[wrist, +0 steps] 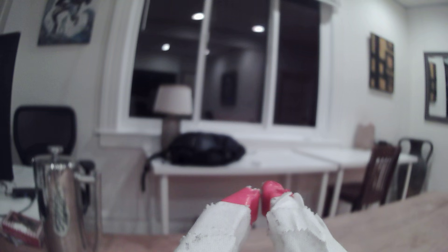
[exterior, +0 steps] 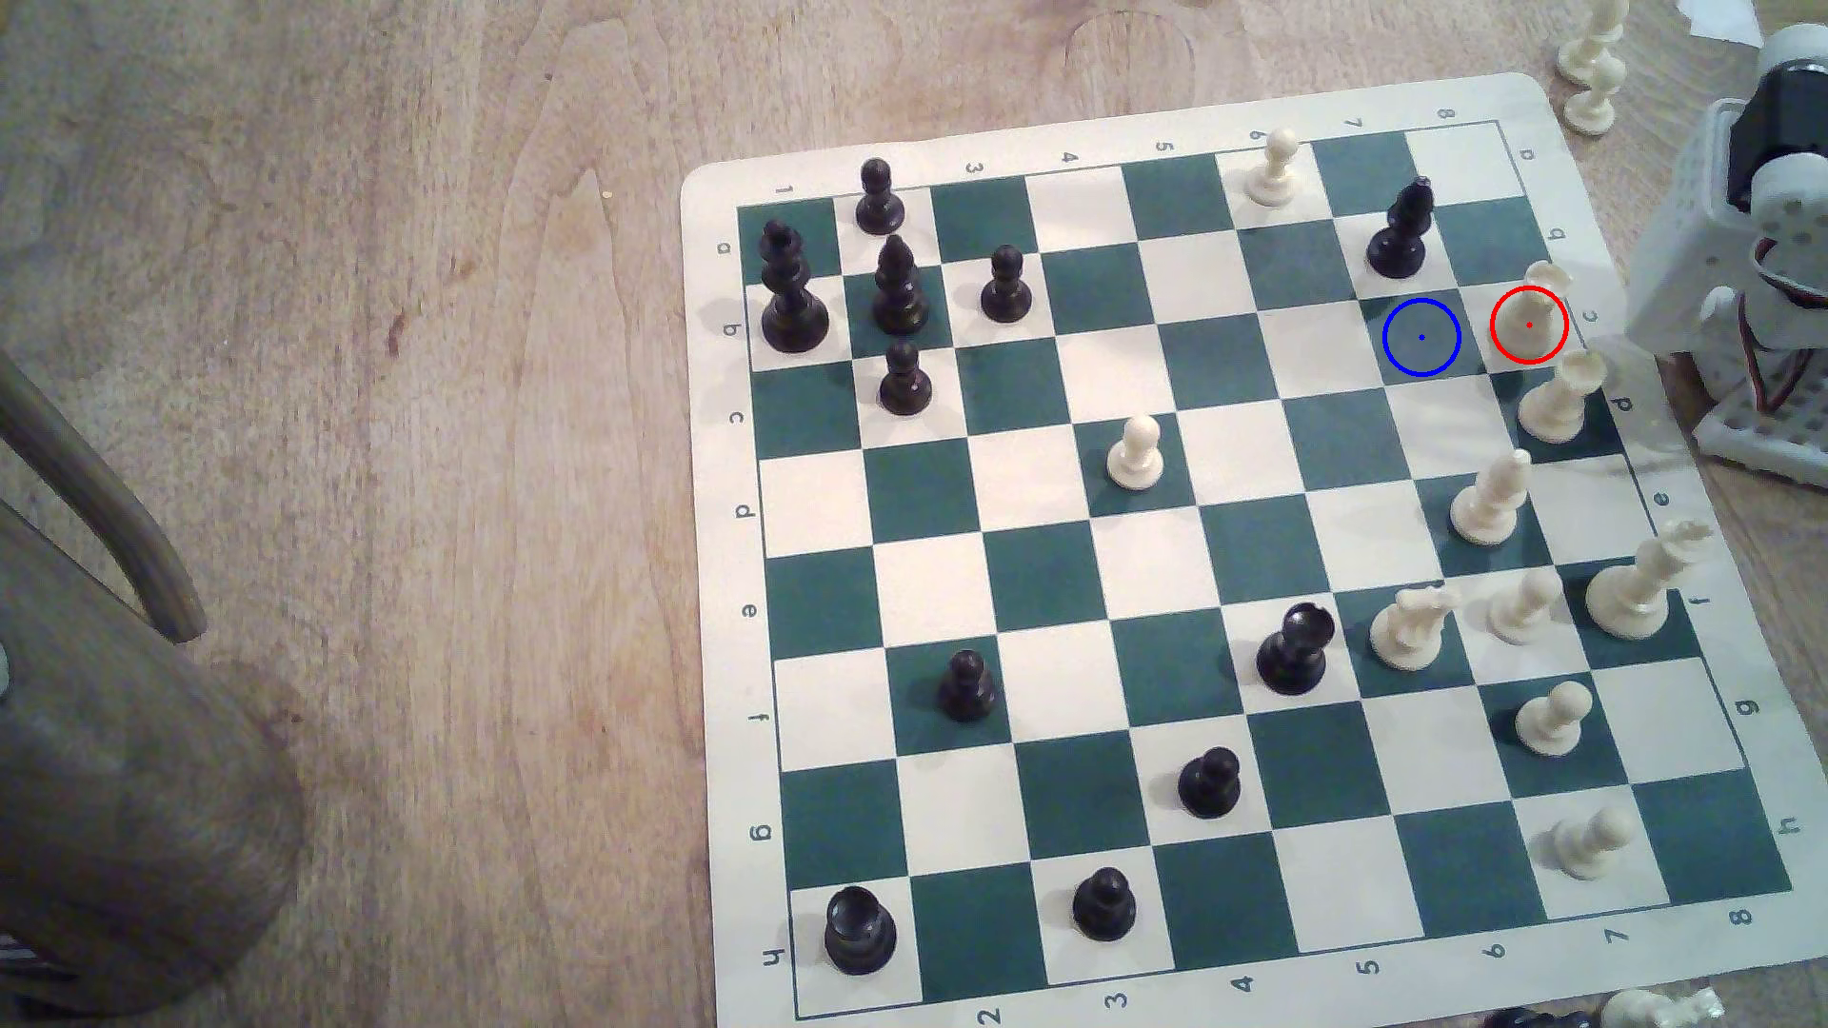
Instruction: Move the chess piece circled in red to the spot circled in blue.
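Wooden desk point(exterior: 396, 494) carries a green-and-white roll-up chess board point(exterior: 1236, 554), set toward the exterior view's right. The arm's white base point(exterior: 1741, 297) stands off the board's right edge in that view. The wrist view looks out level across the room: dark window, lamp, white tables beyond, a steel coffee press near the camera.

Gripper point(wrist: 260, 193): red fingertips pressed together, or very nearly so, with nothing between them; white tape wraps both fingers lower down. It is pointed into the room, not down at the board.

The chess piece point(exterior: 1543, 297): cream, flared top, standing on the red-ringed white square in the column nearest the arm, upright as far as I can tell. The spot point(exterior: 1421, 337): dark green square with a blue ring, directly adjacent on the exterior view's left, unoccupied.

Judgement: task not begun; next comes lowering the arm and opening the fingers over the piece.

Risks:
- A second cream flared-top piece point(exterior: 1561, 400) stands just beside the target, one square nearer the camera. The two look alike, so grasping the wrong one or clipping it on descent is plausible.
- A black piece point(exterior: 1400, 232) stands directly next to the spot; a wide carry could knock it.
- The piece's narrow waist and smooth plastic could let it slip or tip in an off-centre pinch.
- The target sits close to the arm's base, so the reach is folded and awkward.
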You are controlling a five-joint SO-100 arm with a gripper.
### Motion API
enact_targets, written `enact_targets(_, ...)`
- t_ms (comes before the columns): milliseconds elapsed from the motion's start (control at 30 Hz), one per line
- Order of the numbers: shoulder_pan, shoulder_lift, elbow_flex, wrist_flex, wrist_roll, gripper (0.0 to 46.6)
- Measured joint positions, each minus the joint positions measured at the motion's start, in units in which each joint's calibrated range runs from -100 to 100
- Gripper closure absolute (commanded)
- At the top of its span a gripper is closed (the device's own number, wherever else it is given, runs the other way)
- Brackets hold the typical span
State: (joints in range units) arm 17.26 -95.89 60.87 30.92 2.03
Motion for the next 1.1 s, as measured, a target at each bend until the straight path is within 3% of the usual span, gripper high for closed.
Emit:
enact_targets(300,-0.52,0.0,-8.59,17.37,0.0,45.5)
enact_targets(500,3.1,-0.08,-14.91,38.49,-0.49,46.4)
enact_targets(700,5.09,0.34,-15.09,50.76,-0.68,44.3)
enact_targets(1100,0.0,2.85,-8.22,67.89,-4.0,40.9)
